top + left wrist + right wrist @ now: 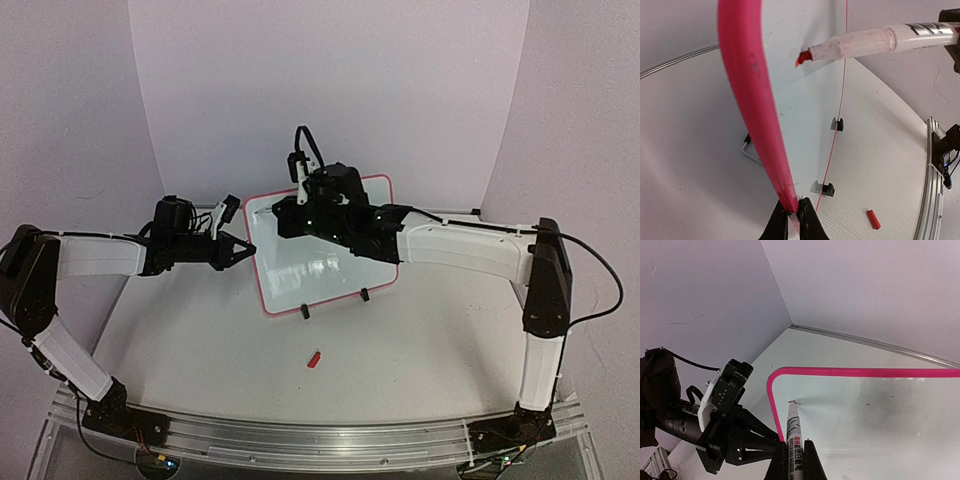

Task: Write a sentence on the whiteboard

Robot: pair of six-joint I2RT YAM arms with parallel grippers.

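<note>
- Whiteboard point(312, 275), small, rectangular and glossy white with rounded corners and a thin red-pink rim, stood near the middle of the pale surface point(430, 345) on two small black feet point(365, 295), between the two arms.
- Its long axis ran left to right, with the right end a little farther from the arm bases. The writing face leaned back, pointing toward the bases and upward.
- The left tool point(792, 212) was closed tight on the board's left rim, pinching it between the fingertips to steady it.
- The right tool point(790, 460) was closed around a white marker pen with a red tip point(792, 427). The barrel ran straight out from the fingers toward the board's upper left corner.
- The tip sat at or just off the face near that corner; contact could not be told for sure.
- No lettering showed on the face, only reflections and a few faint specks, so the step in hand seemed to be the very start of the first word.
- The next move would likely call for light, even pressure and small strokes carried rightward, with the left grip keeping the board from tipping back.
- A small red cap point(315, 359) lay on the surface in front of the board, apart from it.
</note>
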